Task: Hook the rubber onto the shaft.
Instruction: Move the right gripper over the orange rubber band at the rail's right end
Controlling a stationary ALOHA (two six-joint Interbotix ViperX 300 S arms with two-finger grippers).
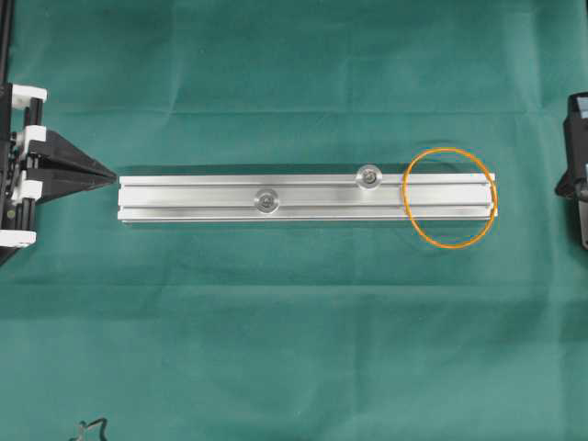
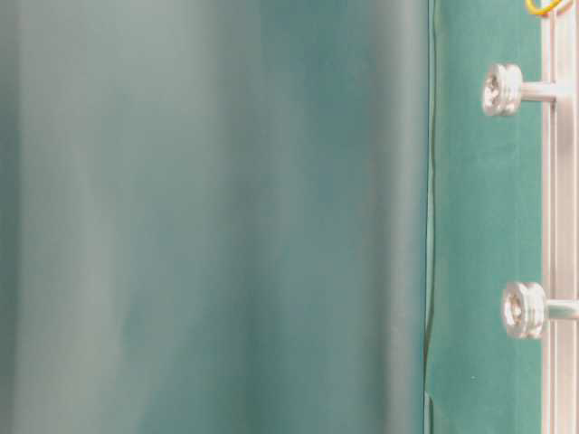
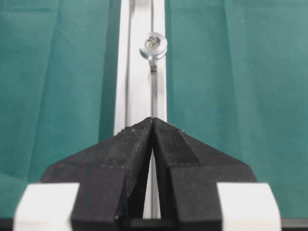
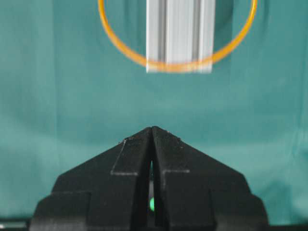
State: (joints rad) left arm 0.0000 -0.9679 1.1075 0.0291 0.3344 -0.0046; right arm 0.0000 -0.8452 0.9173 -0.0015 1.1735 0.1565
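The rubber (image 1: 405,200), a thin orange loop, lies flat across the right end of the long aluminium rail (image 1: 193,197). Two knob-headed shafts stand on the rail, one near the middle (image 1: 267,199) and one further right (image 1: 369,175); the loop touches neither. My left gripper (image 1: 112,175) is shut and empty, its tip just off the rail's left end, pointing along the rail (image 3: 139,86) toward a shaft (image 3: 153,45). My right gripper (image 4: 152,129) is shut and empty, short of the rubber (image 4: 178,66) and the rail end (image 4: 179,29). It shows at the right edge (image 1: 558,189) overhead.
Green cloth (image 1: 294,349) covers the table all round the rail. In the table-level view both shafts (image 2: 503,89) (image 2: 525,309) stick out from the rail (image 2: 561,226), with a bit of the rubber (image 2: 540,9) at the top.
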